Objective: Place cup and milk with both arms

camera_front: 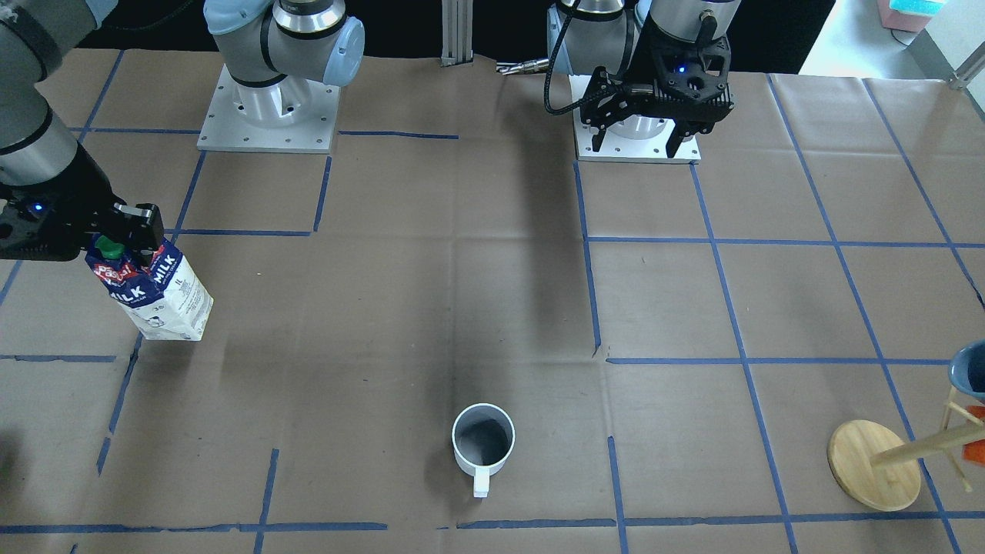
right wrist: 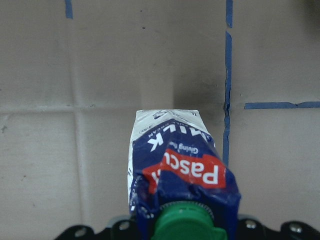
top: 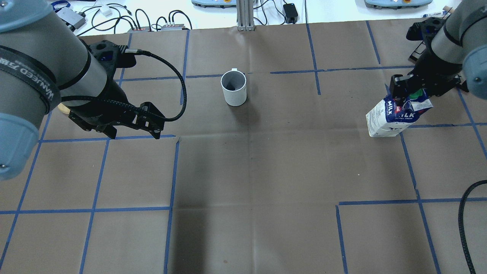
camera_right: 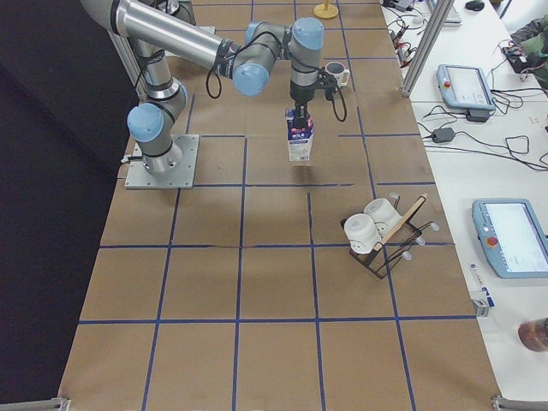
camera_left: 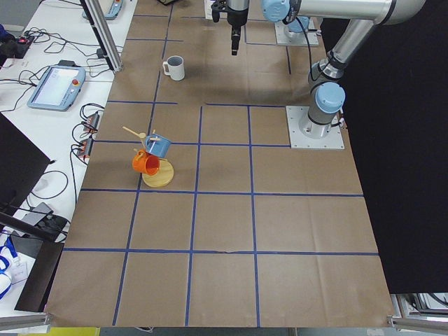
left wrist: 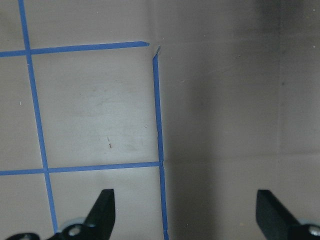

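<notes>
The white cup (camera_front: 482,440) stands upright and alone on the brown table; it also shows in the overhead view (top: 233,87). My right gripper (camera_front: 127,238) is shut on the top of the milk (camera_front: 150,288), a blue and white carton with a green cap. The carton hangs tilted at the table's right side (top: 393,116); I cannot tell if its lower edge touches the table. The right wrist view looks down the carton (right wrist: 175,165). My left gripper (top: 134,134) is open and empty, held above the table near its base (camera_front: 637,142), well apart from the cup.
A wooden mug tree (camera_front: 873,465) with a blue and an orange mug stands at the table's left end. A black rack with white cups (camera_right: 377,235) stands at the right end. The two arm bases (camera_front: 269,115) sit on the robot's side.
</notes>
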Robot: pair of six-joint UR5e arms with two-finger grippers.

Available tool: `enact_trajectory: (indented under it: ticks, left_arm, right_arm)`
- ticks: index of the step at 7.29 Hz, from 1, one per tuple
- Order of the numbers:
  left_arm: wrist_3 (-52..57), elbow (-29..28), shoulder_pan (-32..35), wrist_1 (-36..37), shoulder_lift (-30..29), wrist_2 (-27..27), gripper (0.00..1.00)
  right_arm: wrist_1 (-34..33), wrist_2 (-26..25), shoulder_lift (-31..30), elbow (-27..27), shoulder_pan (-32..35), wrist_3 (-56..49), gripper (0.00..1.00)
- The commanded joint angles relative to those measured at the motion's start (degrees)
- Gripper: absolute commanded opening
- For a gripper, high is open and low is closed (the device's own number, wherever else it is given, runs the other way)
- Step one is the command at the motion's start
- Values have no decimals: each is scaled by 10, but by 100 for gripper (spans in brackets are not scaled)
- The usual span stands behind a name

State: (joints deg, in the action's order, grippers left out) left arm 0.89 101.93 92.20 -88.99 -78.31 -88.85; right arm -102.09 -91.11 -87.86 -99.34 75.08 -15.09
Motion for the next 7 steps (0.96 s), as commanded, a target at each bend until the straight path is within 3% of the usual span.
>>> enact_trajectory:
  ticks: [1, 3, 4, 5, 7]
  left_arm:
    - [-4, 0, 0, 0, -1, 0, 100]
    - [-4, -1, 0, -1, 0, 0, 100]
    - [-4, -1, 0, 0, 0, 0, 100]
    - [-4, -1, 0, 0, 0, 0, 100]
    - [-7, -1, 0, 0, 0, 0, 100]
  right_arm:
    - [24, 1, 29, 66, 61, 1, 47]
    - [42, -5, 143, 206, 156, 70, 47]
    - [57, -5, 178, 243, 175, 77, 47]
    - [98, -5, 265, 349, 228, 124, 47]
    - [97, -5, 354, 435, 270, 163, 47]
